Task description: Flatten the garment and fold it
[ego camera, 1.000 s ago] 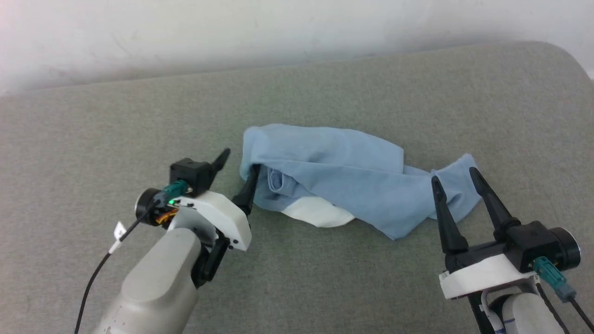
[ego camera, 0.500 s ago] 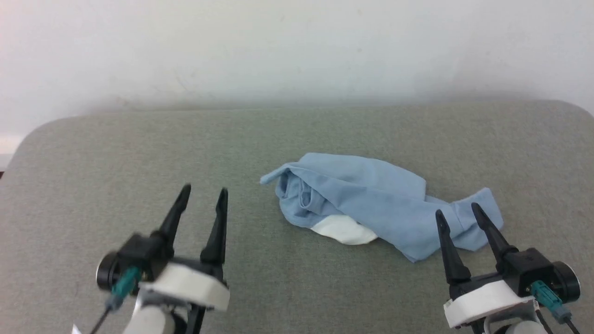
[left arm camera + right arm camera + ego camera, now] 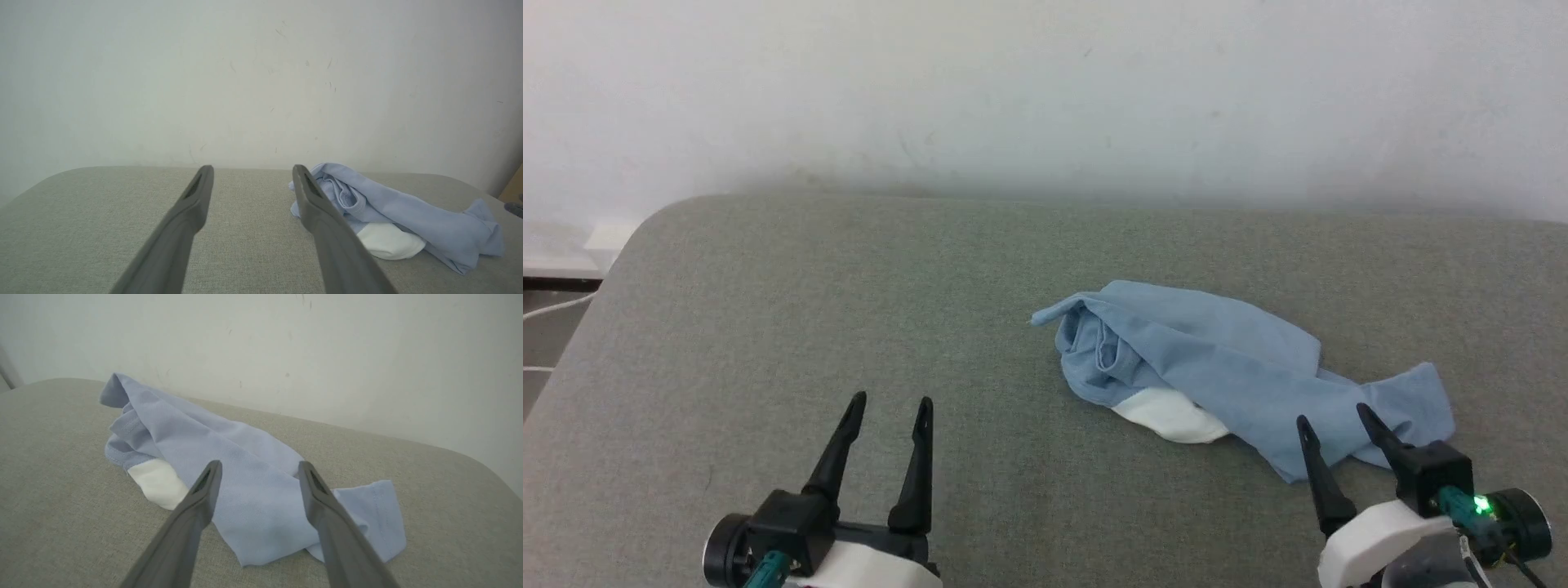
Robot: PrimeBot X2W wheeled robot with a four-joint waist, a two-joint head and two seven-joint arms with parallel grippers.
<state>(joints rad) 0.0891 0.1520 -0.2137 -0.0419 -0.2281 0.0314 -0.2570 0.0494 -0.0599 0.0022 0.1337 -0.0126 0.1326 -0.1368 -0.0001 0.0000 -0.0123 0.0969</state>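
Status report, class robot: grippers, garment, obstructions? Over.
Left gripper, right gripper open, empty. Light blue knit polo shirt crumpled on grey fabric surface. Nothing in the way.

Bare padded surface (image 3: 849, 310) all around the crumpled garment (image 3: 1217, 359); wall (image 3: 1045, 82) just behind the far edge.

The garment (image 3: 1217, 359) ahead of the right gripper (image 3: 1332, 415) is plain light blue, with one white patch (image 3: 1172, 415). The surface (image 3: 768, 327) under the left gripper (image 3: 891, 400) is speckled grey-green. Both grippers have black fingers (image 3: 916, 474).
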